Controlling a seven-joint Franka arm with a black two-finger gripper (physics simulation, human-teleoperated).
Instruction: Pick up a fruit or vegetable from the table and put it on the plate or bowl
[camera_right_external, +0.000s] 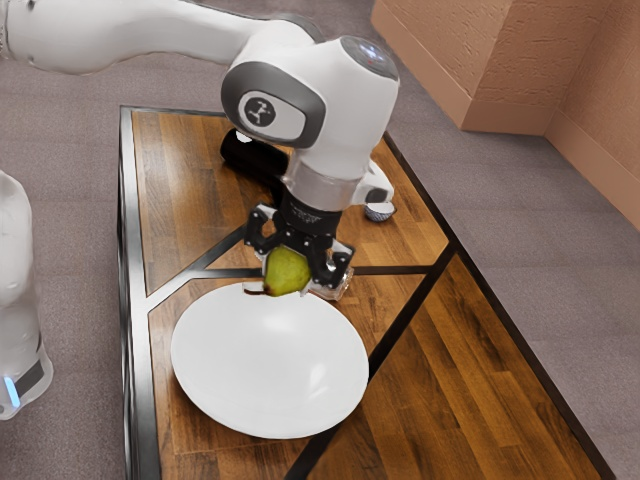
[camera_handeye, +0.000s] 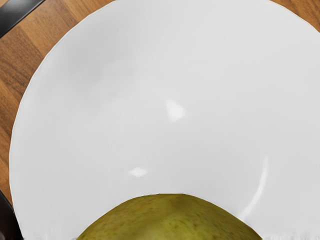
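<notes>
Green pear (camera_right_external: 287, 271) pinched in my pincer (camera_right_external: 291, 283) | hanging just over the white plate's (camera_right_external: 215, 385) edge | risk: released here, it may roll off onto the table (camera_right_external: 460, 390)

My gripper (camera_right_external: 293, 276) is black, the pear (camera_right_external: 286, 272) yellow-green, the plate (camera_right_external: 262, 375) plain white, the table (camera_right_external: 455, 375) brown wood-grained with black strips.
</notes>
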